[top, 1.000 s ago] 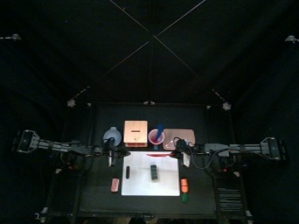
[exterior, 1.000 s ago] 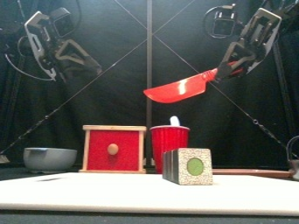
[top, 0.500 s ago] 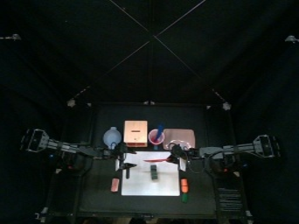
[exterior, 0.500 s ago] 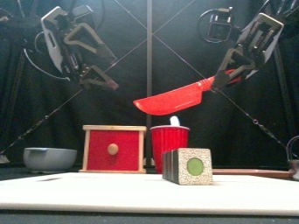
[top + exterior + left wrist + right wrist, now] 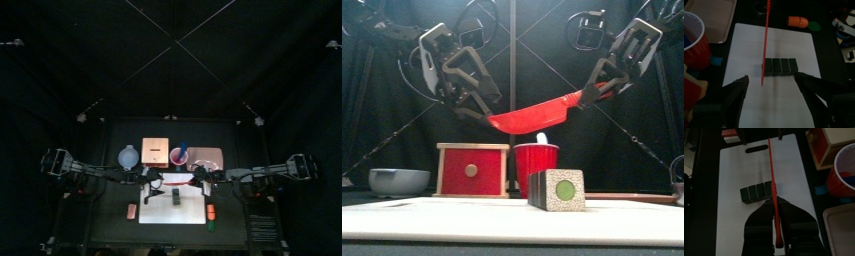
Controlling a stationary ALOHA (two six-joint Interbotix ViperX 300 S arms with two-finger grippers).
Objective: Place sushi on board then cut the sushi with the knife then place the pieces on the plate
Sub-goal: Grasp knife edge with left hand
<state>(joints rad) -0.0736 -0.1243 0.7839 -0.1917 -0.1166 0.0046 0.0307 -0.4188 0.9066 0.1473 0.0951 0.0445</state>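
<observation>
White board [image 5: 422, 210] lies nearest on the tabletop w/ the dark green sushi roll [image 5: 556, 190] on it, blocks together. Orange toy [image 5: 797, 21] sits on tabletop just off board's right edge. Behind board: red cup [image 5: 536, 162] approx centre, wooden box [image 5: 472, 170] w/ red drawer front just left of it, blue-grey bowl [image 5: 398, 180] far left, pink tray [image 5: 205, 157] back right. Above the roll, not touching: red knife [image 5: 543, 108], tip to the left, handle clenched in right gripper's [image 5: 604, 88] jaws. Left gripper [image 5: 476, 104] hangs at knife tip, jaws released wide, the tip betw. them.
</observation>
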